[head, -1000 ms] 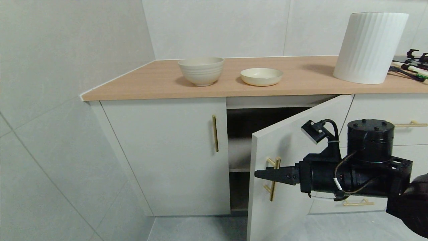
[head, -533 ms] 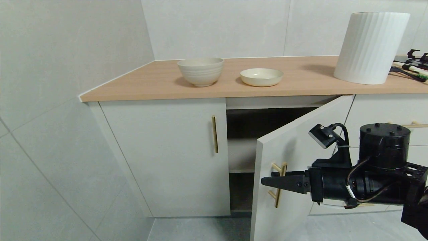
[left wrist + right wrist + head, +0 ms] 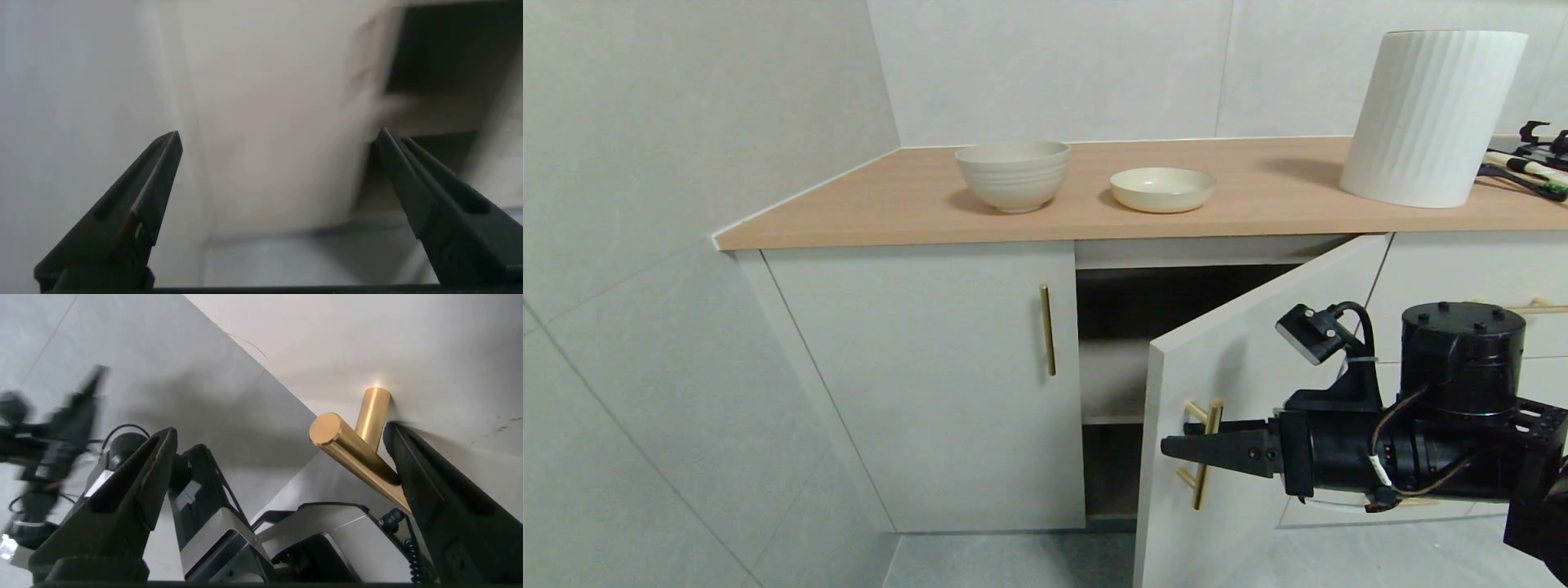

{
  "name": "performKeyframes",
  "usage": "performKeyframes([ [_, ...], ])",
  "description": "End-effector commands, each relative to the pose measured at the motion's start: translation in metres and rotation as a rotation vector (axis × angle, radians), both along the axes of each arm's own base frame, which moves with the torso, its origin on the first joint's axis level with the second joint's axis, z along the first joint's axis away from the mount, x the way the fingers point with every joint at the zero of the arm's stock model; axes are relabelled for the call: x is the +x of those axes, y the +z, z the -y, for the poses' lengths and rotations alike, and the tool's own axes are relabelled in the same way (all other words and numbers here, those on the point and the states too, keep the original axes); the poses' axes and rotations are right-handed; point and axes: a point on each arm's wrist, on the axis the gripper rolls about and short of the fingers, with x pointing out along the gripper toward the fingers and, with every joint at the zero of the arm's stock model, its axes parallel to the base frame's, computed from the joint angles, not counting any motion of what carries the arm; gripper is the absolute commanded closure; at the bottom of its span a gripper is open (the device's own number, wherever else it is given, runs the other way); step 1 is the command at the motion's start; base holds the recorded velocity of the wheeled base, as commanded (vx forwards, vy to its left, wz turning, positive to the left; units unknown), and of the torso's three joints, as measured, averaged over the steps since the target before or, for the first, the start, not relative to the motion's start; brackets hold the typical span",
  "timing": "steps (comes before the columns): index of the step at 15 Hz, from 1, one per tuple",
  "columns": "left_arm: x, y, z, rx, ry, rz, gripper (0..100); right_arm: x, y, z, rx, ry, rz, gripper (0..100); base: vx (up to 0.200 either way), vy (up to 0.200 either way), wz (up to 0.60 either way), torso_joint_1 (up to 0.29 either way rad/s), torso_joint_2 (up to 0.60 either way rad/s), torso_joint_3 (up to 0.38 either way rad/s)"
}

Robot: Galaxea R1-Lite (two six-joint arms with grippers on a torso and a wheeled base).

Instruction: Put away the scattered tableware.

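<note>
Spanning the brass handle (image 3: 351, 449) of the open cabinet door (image 3: 1241, 343), your right gripper (image 3: 1174, 447) has its jaws wide apart, one finger just beside the bar. Your left gripper (image 3: 276, 139), jaws equally wide, holds nothing. Above the door, on the countertop (image 3: 890, 204), stand a ribbed cream bowl (image 3: 1013, 174) and a shallow cream dish (image 3: 1162, 188), both upright.

On your far right, a tall ribbed white container (image 3: 1429, 114) stands upright on the wooden countertop (image 3: 1282, 192), well apart from the corner. Just beside it, at the edge of your view, lies a cluster of dark-handled utensils (image 3: 1523, 167), too small to tell apart. Below the counter, the left cabinet door (image 3: 915, 384) is shut, with an upright brass handle (image 3: 1047, 329). To the right are drawer fronts (image 3: 1462, 269), one with a brass pull (image 3: 1539, 308). Pale tiled walls (image 3: 1054, 65) meet behind; the floor (image 3: 1013, 563) is grey.
</note>
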Motion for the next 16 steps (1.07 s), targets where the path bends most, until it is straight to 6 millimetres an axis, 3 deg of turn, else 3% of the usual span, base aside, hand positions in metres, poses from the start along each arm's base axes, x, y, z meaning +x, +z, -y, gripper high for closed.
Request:
performKeyframes([
  [1,0.007,0.07,0.002,0.009,-0.109,-0.062,0,0.0,0.0,0.0,-0.002,-0.002,0.0,0,0.0,0.0,0.0,0.0,0.0,0.0],
  [4,0.061,0.129,0.004,0.007,-0.199,-0.179,0,0.0,0.001,0.0,0.001,-0.003,0.004,0,0.0,0.0,0.0,0.0,0.0,0.0],
  [6,0.105,0.138,0.008,-0.016,-0.33,-0.31,0,0.0,0.0,0.0,-0.002,0.0,0.0,0,0.0,0.0,0.0,0.0,0.0,0.0],
  [8,0.145,0.126,0.024,-0.077,-0.5,-0.479,0,-0.002,-0.002,-0.004,-0.005,0.014,-0.003,0,0.0,0.0,0.0,0.0,0.0,0.0],
  [11,0.187,0.102,0.05,-0.148,-0.601,-0.617,0,-0.003,-0.002,-0.004,-0.005,0.017,-0.003,0,0.0,0.0,0.0,0.0,0.0,0.0],
  [12,0.209,0.082,0.062,-0.159,-0.628,-0.656,0,-0.003,-0.002,-0.004,-0.005,0.017,-0.003,0,0.0,0.0,0.0,0.0,0.0,0.0],
  [13,0.213,0.077,0.065,-0.156,-0.635,-0.664,0,-0.003,-0.002,-0.004,-0.005,0.017,-0.003,0,0.0,0.0,0.0,0.0,0.0,0.0],
  [14,0.229,0.053,0.08,-0.143,-0.673,-0.696,0,-0.004,-0.002,-0.005,-0.005,0.021,-0.003,0,0.0,0.0,0.0,0.0,0.0,0.0],
  [16,0.239,0.023,0.1,-0.119,-0.727,-0.757,0,-0.006,-0.002,-0.009,-0.006,0.036,-0.007,0,0.0,0.0,0.0,0.0,0.0,0.0],
])
